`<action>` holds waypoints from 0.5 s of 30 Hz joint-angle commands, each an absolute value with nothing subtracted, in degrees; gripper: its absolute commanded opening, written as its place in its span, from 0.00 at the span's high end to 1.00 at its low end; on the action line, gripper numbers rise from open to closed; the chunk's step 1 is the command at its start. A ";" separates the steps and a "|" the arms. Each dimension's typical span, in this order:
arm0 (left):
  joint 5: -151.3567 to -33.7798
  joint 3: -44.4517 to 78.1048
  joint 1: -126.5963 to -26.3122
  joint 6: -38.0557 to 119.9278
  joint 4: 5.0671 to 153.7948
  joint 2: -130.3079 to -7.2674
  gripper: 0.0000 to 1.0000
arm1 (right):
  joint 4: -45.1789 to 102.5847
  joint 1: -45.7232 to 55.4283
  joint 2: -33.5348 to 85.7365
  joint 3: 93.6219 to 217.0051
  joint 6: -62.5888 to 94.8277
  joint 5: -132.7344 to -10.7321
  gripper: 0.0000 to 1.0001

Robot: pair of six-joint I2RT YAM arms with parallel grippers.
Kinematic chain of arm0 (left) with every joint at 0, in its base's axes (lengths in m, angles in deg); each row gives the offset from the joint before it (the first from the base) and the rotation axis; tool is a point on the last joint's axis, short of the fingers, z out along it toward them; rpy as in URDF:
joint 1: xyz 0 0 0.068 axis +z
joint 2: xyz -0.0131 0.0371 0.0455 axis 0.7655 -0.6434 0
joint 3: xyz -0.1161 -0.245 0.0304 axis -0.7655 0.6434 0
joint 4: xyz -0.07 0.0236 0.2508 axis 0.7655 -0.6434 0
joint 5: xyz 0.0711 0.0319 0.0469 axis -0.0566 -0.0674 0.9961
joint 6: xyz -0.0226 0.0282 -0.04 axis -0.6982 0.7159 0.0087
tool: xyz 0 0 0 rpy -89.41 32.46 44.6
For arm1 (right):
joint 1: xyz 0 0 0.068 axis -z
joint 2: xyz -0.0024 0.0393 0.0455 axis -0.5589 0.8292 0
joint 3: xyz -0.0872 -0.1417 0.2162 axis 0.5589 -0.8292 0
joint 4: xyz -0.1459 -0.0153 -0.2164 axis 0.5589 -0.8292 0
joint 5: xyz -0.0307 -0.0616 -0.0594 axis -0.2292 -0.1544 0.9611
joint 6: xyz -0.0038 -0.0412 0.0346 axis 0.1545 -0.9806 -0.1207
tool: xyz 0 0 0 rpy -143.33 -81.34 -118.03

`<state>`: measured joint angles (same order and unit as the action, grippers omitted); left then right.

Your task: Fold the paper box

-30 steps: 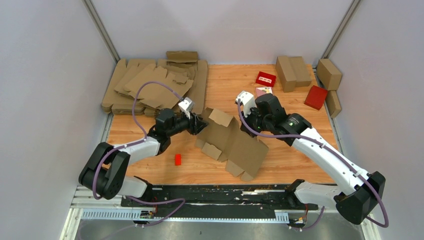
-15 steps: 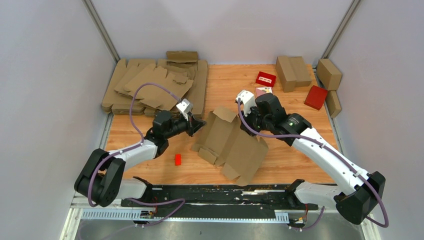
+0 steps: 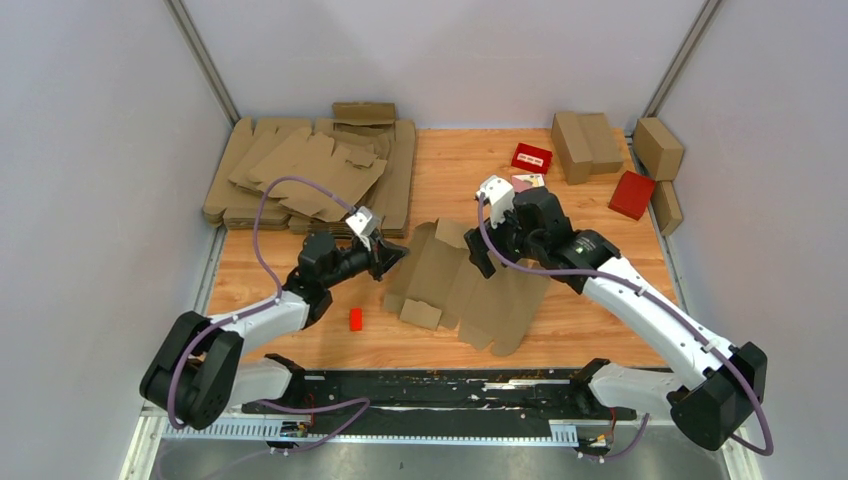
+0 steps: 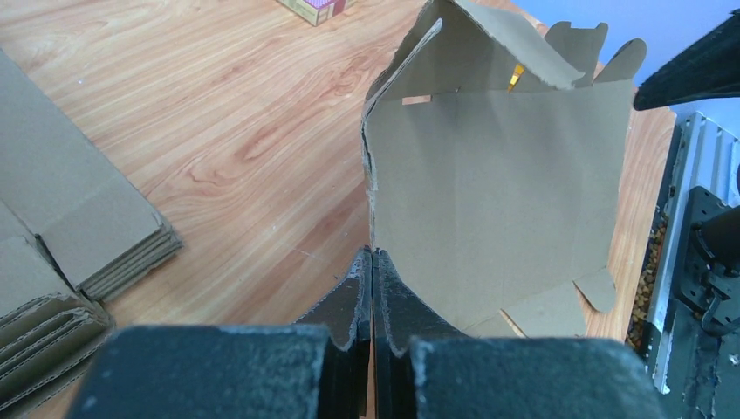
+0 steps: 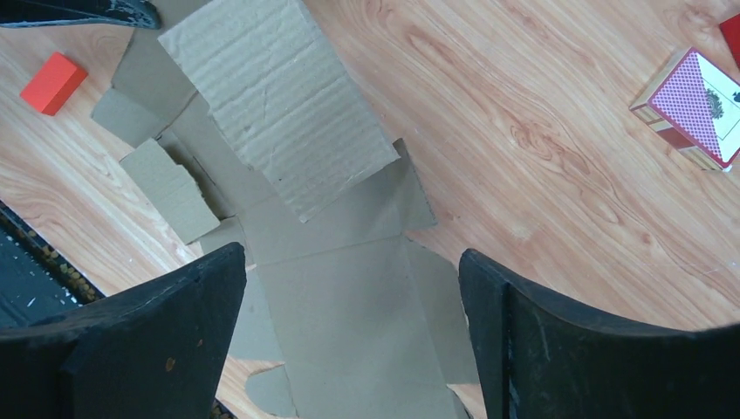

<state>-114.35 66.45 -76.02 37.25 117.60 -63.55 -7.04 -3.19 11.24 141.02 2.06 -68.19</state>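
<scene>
I work on a wood-grain bench (image 3: 450,160) closed in by pale grey walls (image 3: 100,200). In the back left corner lies a heap of flat cardboard sheets (image 3: 300,175). My left hand (image 4: 373,262) is pinched tight on the left edge of the paper box (image 3: 470,285), a part-opened sheet lying mid-bench with one panel raised. A small red block (image 3: 355,319) sits near its front-left corner. My right hand (image 5: 345,271) hangs over the box, fingers spread wide, holding nothing. To the right are a patterned card box (image 5: 694,109), red boxes (image 3: 531,157) with labels too small to read, and brown cartons (image 3: 585,140). Bare wood shows behind the box.
</scene>
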 commanded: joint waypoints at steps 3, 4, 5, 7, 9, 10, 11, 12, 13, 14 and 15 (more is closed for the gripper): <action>-115.68 67.83 -75.97 38.27 123.10 -60.71 1.00 | 3.78 -2.83 9.69 137.08 1.94 -62.35 0.06; -115.62 67.99 -75.97 38.28 123.16 -60.45 1.00 | 3.92 -2.77 9.08 136.92 2.58 -59.75 0.06; -115.52 68.17 -75.97 38.21 123.20 -60.11 1.00 | 4.02 -2.69 8.19 136.66 3.51 -58.77 0.06; -115.17 68.55 -76.01 37.93 123.39 -59.42 1.00 | 5.90 -2.69 4.38 134.91 4.86 -58.38 0.05; -114.18 69.08 -75.97 37.19 123.93 -58.82 1.00 | 8.59 -2.67 0.14 131.73 6.14 -58.02 0.03; -113.16 69.58 -75.97 36.47 124.18 -58.58 1.00 | 8.49 -2.69 -1.82 130.43 6.98 -56.64 0.00; -112.01 70.29 -75.97 34.91 124.99 -58.56 1.00 | 7.75 -2.67 -3.54 129.42 8.38 -54.73 0.00; -110.91 71.24 -75.97 33.73 126.35 -58.60 1.00 | 6.68 -2.72 -5.21 128.64 8.88 -52.85 0.00; -109.60 72.35 -75.97 32.74 127.82 -58.47 1.00 | 5.00 -2.68 -6.66 128.15 10.22 -51.44 0.00; -108.64 73.50 -75.97 31.97 129.74 -58.13 1.00 | 3.50 -2.68 -8.24 127.64 11.61 -50.42 0.00; -107.59 74.84 -75.97 31.13 132.03 -57.87 1.00 | 2.17 -2.67 -9.95 126.97 12.91 -49.90 0.00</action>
<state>-112.27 71.24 -76.06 34.95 123.28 -59.40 3.30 -2.95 -5.07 128.76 6.76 -56.32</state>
